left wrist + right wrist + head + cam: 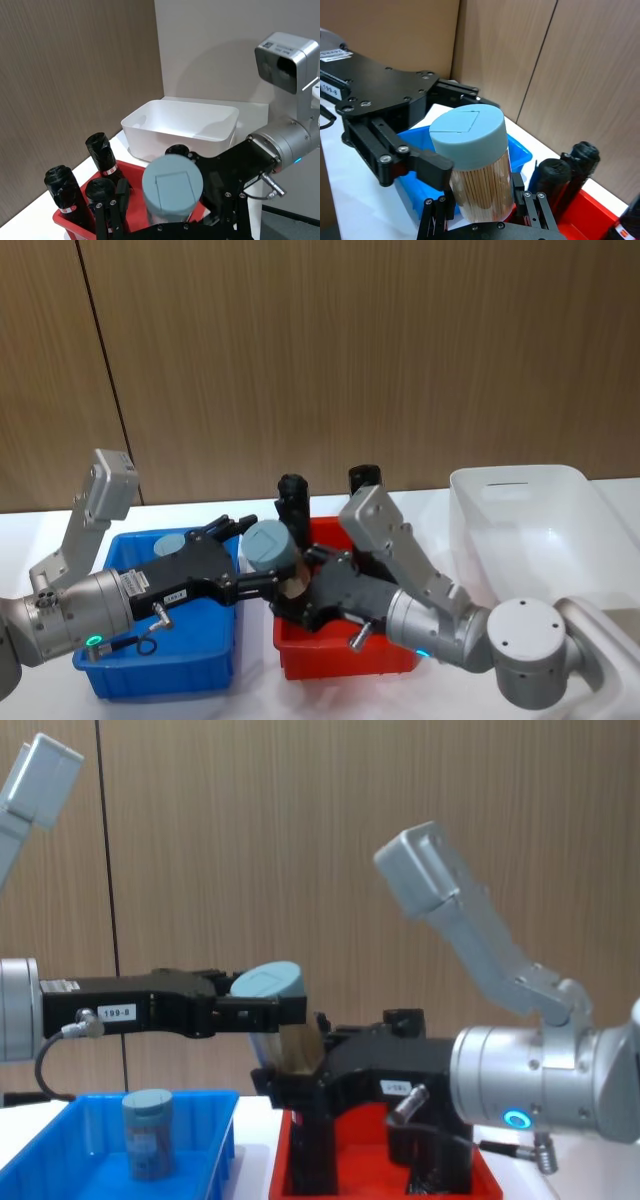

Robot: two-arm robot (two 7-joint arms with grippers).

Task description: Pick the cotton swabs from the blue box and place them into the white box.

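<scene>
The base of the tub of cotton swabs is sitting hidden behind the black body of the right gripper, which is pressing up to the tub's lower half from the tray side; this claw is squeezing it. The left gripper is reaching in from over the blue box, its claw open at the tub near the lid. The tub is hanging in the air, tilted, above the seam between the blue box and the red tray.

A second tub is standing upright in the blue box; in the head view the left gripper is covering most of it.

The red tray is holding several black rolls standing on end; their lower ends and much of the tray floor are lying behind the right gripper.

The white box is sitting to the right of the tray, showing its pale inner floor; the right arm's joint is cutting off its near corner.

The held tub is showing a flat pale blue-grey lid with a square flap outline; through its clear wall, tightly packed pale sticks are standing side by side.
</scene>
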